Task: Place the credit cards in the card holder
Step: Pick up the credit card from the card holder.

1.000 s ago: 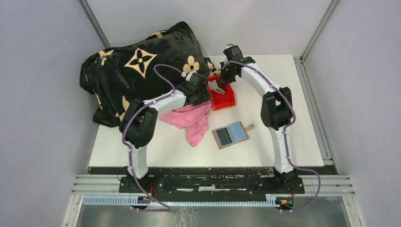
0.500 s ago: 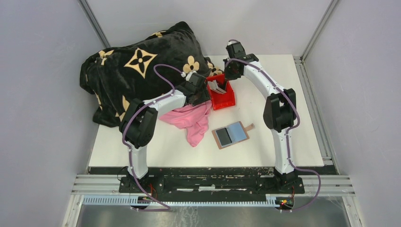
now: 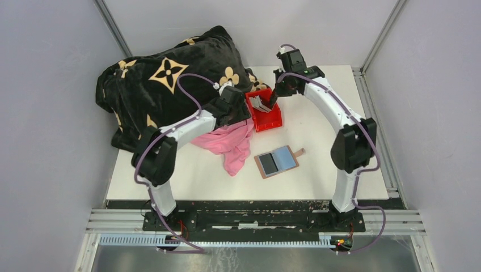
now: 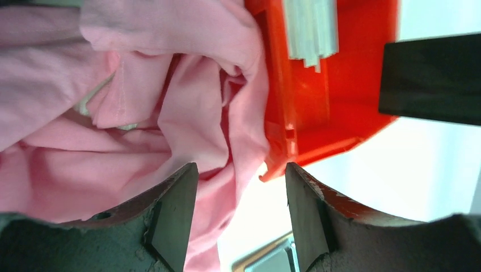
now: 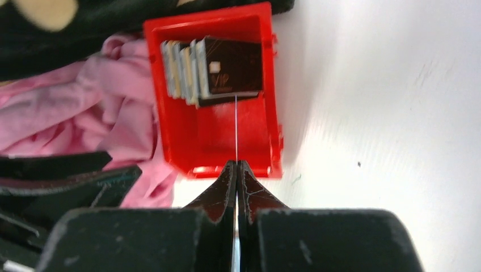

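right end effector (image 5: 237, 170): closed – pinching one thin card (image 5: 235, 127), seen edge-on as a pale line running from the fingertips toward the stack
thin card position: over the red bin (image 5: 218, 141); can't tell if its far edge touches the stack
credit cards (image 5: 212, 71): stack standing on edge at the far end of the bin, leaning together; front one is dark with "VIP" print, the pale ones sit behind it
red bin location: on the counter (image 3: 323, 136), far-centre, its left side against the pink cloth (image 3: 231, 144)
left end effector (image 4: 241, 175): open, jaws wide, gripping nothing – the cloth and the bin's near-left corner sit just ahead of the gap
left fingers (image 4: 176, 215): touching cloth or bin? can't tell
card holder (image 3: 276, 161): lying open and flat on the counter, nearer the arm bases than the bin, well apart from both end effectors; a dark card on its left half, a light blue one on its right half, snap tab pointing right
black blanket (image 3: 164, 79): heaped far-left, partly over the cloth
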